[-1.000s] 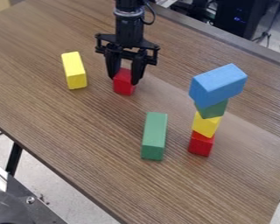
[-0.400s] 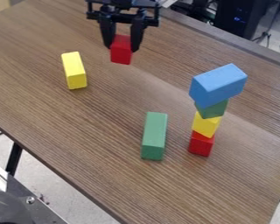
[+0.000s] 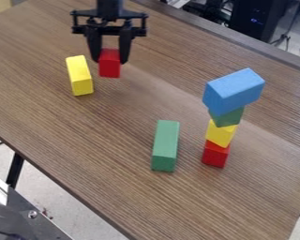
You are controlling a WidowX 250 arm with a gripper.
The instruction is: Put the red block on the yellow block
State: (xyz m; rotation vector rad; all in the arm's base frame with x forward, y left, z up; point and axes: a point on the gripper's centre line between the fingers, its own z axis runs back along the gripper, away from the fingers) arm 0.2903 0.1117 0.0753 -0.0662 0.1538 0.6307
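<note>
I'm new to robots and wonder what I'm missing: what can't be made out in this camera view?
All in the camera view:
- Held red block: its far side, hidden by its own front; its height above the table is unclear from this angle.
- Arm: upper part, cut off by the top edge.
- Stacked green block: its top, covered by the blue block.
</note>
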